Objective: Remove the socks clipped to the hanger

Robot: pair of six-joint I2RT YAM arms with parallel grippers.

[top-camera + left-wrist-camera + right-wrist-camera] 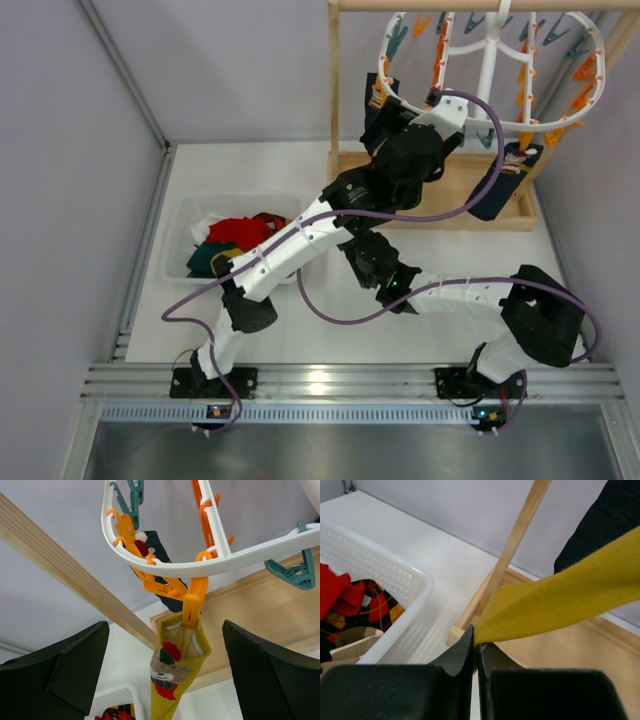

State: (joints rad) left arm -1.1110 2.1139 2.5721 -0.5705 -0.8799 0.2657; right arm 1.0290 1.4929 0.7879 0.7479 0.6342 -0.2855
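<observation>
The white oval hanger (490,120) hangs from the wooden rack, its rim (240,560) curving over the left wrist camera. An orange clip (191,605) pinches the cuff of a mustard yellow sock (177,670) that has an animal figure on it. My left gripper (166,645) is open just below that clip, a finger (65,675) on either side of the cuff, apart from it. My right gripper (476,640) is shut on the yellow sock's (560,600) lower end, pulling it taut. Two patterned navy socks stay clipped.
A white mesh basket (180,215) at the left holds red, tartan and green clothes (235,235). The wooden rack's base tray (450,205) and upright post (520,535) stand right behind both grippers. Several empty teal and orange clips (585,70) line the hanger rim.
</observation>
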